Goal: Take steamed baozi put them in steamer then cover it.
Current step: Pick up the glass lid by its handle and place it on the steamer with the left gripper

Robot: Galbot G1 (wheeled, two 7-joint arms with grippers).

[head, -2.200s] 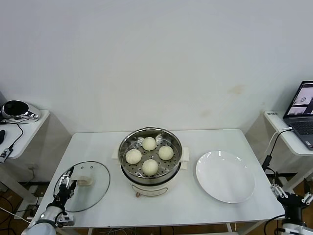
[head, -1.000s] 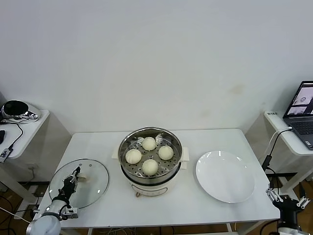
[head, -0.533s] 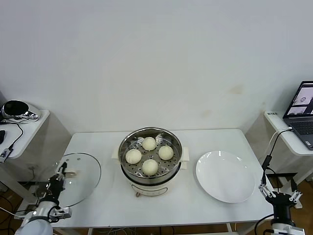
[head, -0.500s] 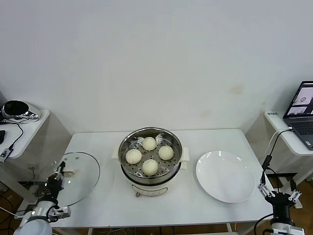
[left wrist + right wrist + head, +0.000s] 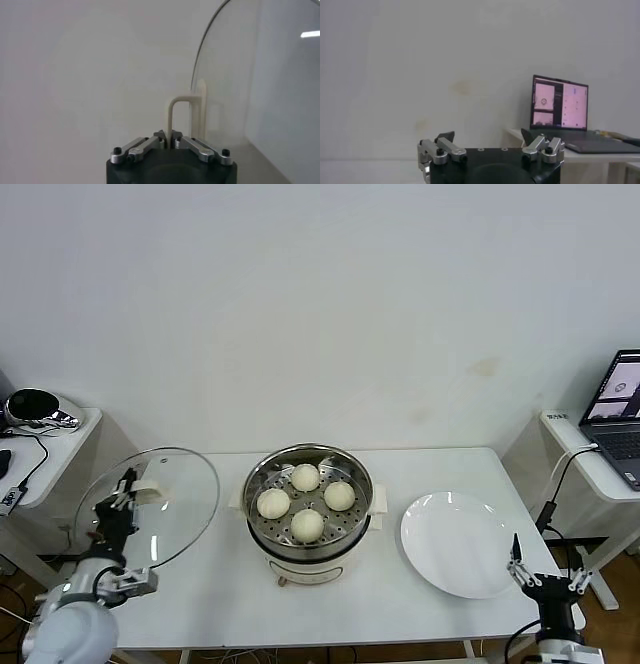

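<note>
Clamped on the cover's (image 5: 152, 506) thin handle above the tabletop's (image 5: 400, 584) left edge, the left tool (image 5: 120, 502) risks the tilted glass swinging and clipping the steamer (image 5: 308, 514); the right tool (image 5: 545, 582) idles wide.

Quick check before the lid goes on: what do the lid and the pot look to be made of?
The lid, held up by the left gripper at its handle, looks like clear glass with a thin metal rim: the table shows through it. The handle looks like cream plastic, matte. The pot looks like polished stainless steel: shiny, reflective wall, perforated tray under the buns.
</note>
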